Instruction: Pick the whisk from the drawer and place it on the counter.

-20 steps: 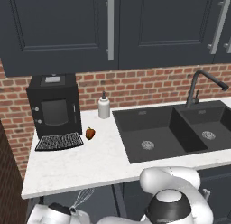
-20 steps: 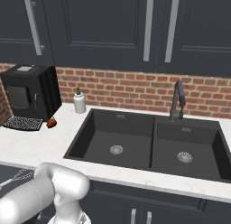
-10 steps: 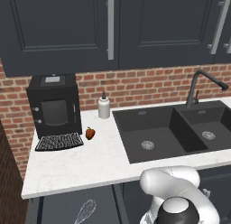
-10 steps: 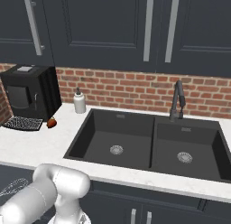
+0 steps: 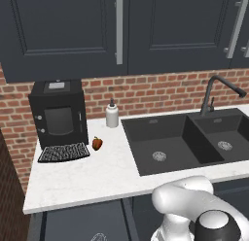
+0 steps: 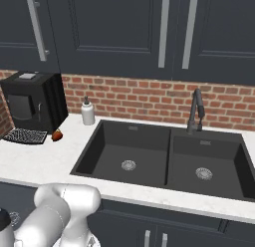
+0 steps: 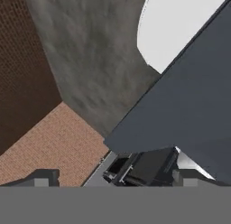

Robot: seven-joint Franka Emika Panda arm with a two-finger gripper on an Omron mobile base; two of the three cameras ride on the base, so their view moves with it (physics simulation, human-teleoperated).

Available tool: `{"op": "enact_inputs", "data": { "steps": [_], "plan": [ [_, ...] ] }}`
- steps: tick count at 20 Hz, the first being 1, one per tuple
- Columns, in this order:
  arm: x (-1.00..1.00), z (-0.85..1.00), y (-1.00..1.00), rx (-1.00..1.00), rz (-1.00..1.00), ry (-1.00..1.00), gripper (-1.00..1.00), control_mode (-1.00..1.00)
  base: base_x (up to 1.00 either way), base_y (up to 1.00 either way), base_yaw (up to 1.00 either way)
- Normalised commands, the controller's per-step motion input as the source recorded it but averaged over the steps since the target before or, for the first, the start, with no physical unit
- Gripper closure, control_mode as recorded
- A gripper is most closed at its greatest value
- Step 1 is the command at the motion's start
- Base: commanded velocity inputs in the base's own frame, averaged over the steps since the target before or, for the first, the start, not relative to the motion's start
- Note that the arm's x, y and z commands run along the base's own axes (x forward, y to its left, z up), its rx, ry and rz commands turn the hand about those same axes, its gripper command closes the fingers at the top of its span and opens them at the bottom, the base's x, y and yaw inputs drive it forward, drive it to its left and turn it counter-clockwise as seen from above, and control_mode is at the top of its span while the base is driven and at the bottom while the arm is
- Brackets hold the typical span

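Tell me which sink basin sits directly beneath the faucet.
The smaller basin farther from the coffee machine; the faucet stands behind it, unlike the larger basin.

No legible text, no brand marks, no numbers, no signs, coffee machine [image 5: 58,112] front and top panel blank, soap bottle [image 5: 112,114] unlabelled, cabinet doors [image 5: 63,31] plain, brick backsplash [image 6: 144,99] unmarked
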Motion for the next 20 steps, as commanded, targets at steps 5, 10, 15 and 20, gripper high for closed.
{"op": "enact_inputs", "data": {
  "steps": [5,10,15,20],
  "plan": [
    [0.07,1.0,0.31,0.06,0.0,-0.03,-1.0,-1.0,0.0,0.0,0.0],
    [0.4,1.0,0.62,0.0,-0.12,-0.07,-1.0,-1.0,0.0,0.0,0.0],
    [0.72,0.71,0.57,0.0,-0.19,0.02,-1.0,-1.0,0.0,0.0,0.0],
    [0.96,0.0,-0.13,0.0,-0.25,0.05,-1.0,-1.0,0.0,0.0,0.0]
  ]
}}
